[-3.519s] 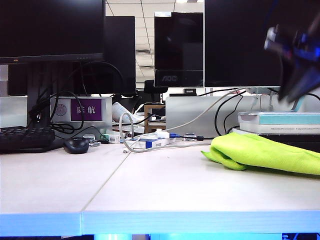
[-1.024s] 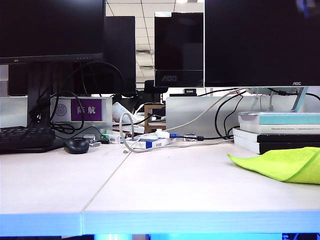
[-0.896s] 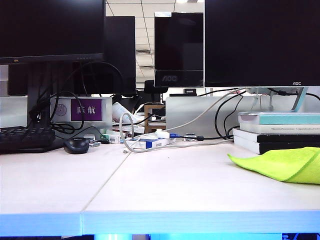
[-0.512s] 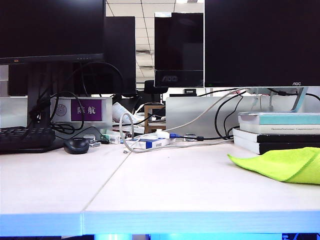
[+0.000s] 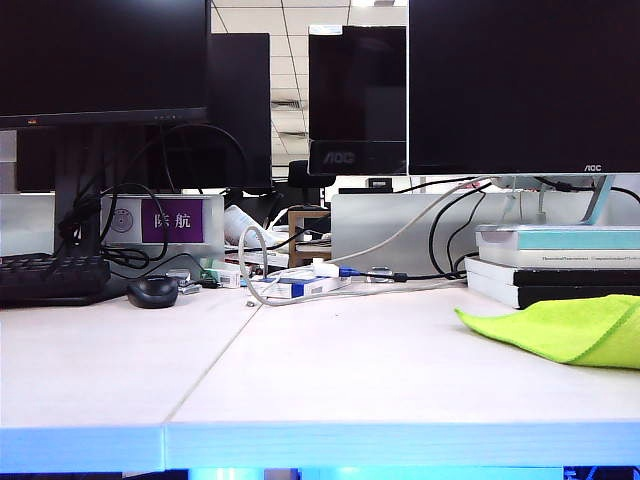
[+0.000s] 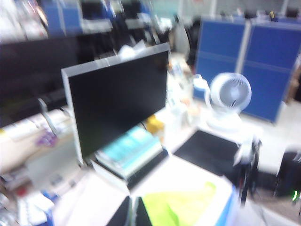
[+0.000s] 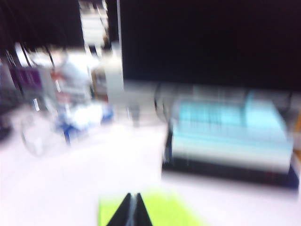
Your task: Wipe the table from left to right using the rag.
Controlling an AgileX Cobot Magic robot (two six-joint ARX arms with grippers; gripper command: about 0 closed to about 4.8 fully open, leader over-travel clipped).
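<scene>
The rag (image 5: 575, 328) lies loose and rumpled at the far right of the worktop (image 5: 330, 370), just in front of a stack of books (image 5: 556, 262) and running out of the exterior view at the right edge; nothing is holding it. Both wrist views are blurred, yet each shows the lime cloth below its own hand: the left hand (image 6: 132, 213) has its dark fingertips pressed together with only a thin slit between them and nothing in it, held up off the worktop with the rag (image 6: 181, 207) beyond its tips; the right hand (image 7: 131, 210) is likewise pressed shut and empty, with the rag (image 7: 155, 212) lying just past its tips. Neither hand appears in the exterior view, so both seem to be clear of the surface. Judging from where the cloth has ended up, at the right-hand end of the worktop, the sweep from left to right looks finished or all but finished: the broad white surface to the left of it is bare as far as the seam and beyond, and nothing is left for the rag to cross. Whether the surface is truly clean cannot be told from here. Further out, a mouse (image 5: 152, 290) and a keyboard (image 5: 50, 277) sit at the back left, with cables and monitors (image 5: 520, 85) behind.
</scene>
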